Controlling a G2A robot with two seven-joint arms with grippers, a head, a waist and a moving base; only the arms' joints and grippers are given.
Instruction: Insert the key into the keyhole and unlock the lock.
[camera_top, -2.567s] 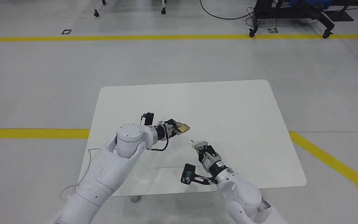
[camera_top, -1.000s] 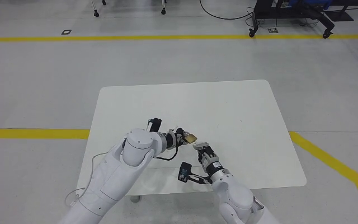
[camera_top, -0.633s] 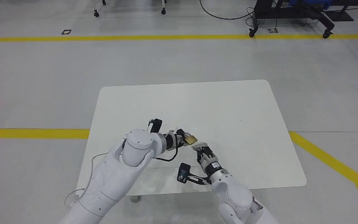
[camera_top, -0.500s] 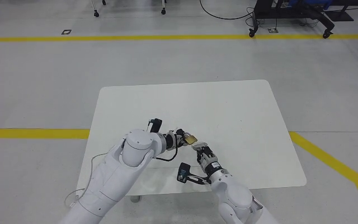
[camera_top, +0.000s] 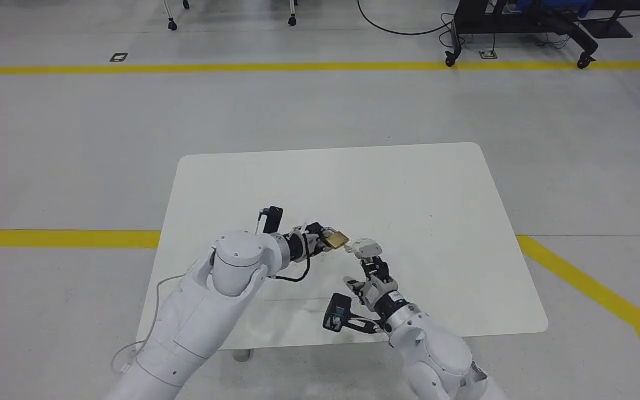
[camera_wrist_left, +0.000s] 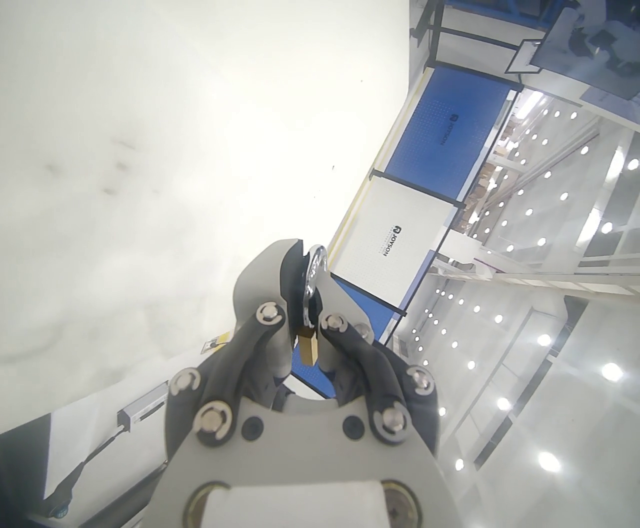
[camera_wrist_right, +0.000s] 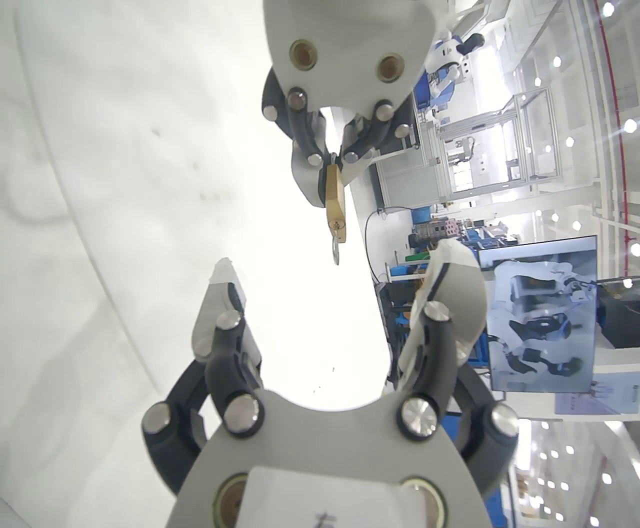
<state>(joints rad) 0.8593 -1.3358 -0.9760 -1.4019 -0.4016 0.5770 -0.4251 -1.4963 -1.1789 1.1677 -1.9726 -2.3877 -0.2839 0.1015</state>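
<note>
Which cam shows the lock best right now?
Right wrist view: the whole lock shows, held in the left gripper, with the key sticking from its end. The left wrist view shows the shackle and a brass sliver; the top view shows a small brass spot.

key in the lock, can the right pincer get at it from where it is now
Probably yes: the key sticks out of the lock held in the left pincer, straight ahead of the open right pincer, with nothing between them.
</note>
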